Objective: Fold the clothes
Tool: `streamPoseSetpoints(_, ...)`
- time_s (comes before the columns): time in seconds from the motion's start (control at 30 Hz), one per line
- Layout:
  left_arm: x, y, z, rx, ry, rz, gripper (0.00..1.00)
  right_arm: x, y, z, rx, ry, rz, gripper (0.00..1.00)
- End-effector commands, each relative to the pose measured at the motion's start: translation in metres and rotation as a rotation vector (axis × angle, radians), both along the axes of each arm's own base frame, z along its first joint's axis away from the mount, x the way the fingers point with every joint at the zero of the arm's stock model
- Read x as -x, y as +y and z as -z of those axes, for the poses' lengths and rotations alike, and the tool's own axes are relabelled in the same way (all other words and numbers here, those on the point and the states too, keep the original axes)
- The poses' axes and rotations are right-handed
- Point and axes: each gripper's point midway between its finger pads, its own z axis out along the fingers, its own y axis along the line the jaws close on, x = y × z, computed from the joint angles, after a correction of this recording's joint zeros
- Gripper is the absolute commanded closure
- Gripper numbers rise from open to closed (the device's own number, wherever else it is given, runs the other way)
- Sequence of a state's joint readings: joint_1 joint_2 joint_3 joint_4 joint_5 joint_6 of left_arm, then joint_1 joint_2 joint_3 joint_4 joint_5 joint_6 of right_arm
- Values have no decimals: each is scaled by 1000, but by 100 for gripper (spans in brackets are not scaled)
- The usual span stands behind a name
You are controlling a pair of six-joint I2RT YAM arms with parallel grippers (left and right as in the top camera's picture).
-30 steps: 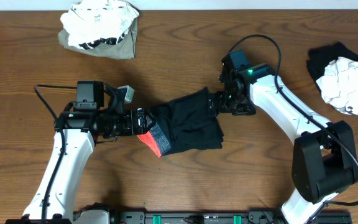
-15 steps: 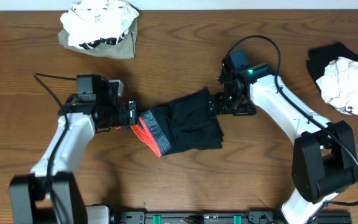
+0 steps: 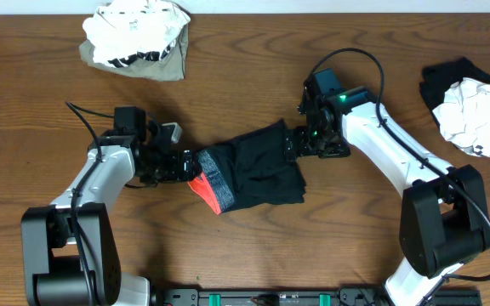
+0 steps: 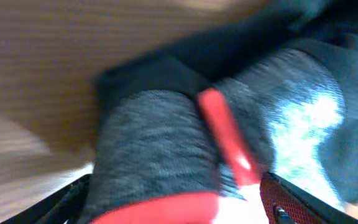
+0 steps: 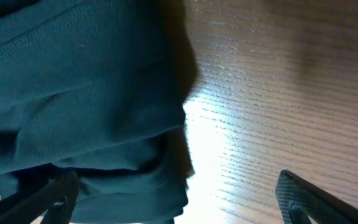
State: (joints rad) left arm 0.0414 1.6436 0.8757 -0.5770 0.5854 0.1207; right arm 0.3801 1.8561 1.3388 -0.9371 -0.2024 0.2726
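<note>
Left tool [image 3: 185, 163] stands wide at the black garment's [image 3: 258, 166] coral-edged end, grey band [image 4: 148, 143] between its fingers; right tool [image 3: 293, 143] wide at the opposite edge; garment lies crumpled at centre of tabletop [image 3: 245, 76]; I note one heap [image 3: 136, 38] back left, another heap [image 3: 475, 106] far right.

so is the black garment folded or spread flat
Loosely folded, not flat: the black garment lies bunched in overlapping layers.
</note>
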Motion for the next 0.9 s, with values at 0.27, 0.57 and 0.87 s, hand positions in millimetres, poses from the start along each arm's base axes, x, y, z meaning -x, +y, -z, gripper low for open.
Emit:
streamPoseSetpoints(0.27, 14, -34, -27, 242, 50, 43, 36, 2, 10, 0, -14, -7, -37, 1)
streamPoseSetpoints(0.57, 24, -38, -17, 164, 99, 58, 25, 2, 21, -2, -52, -14, -37, 1)
streamPoseSetpoints(0.87, 18, -46, 0, -11, 144, -55, 20, 4, 33, -2, -59, -26, -54, 1)
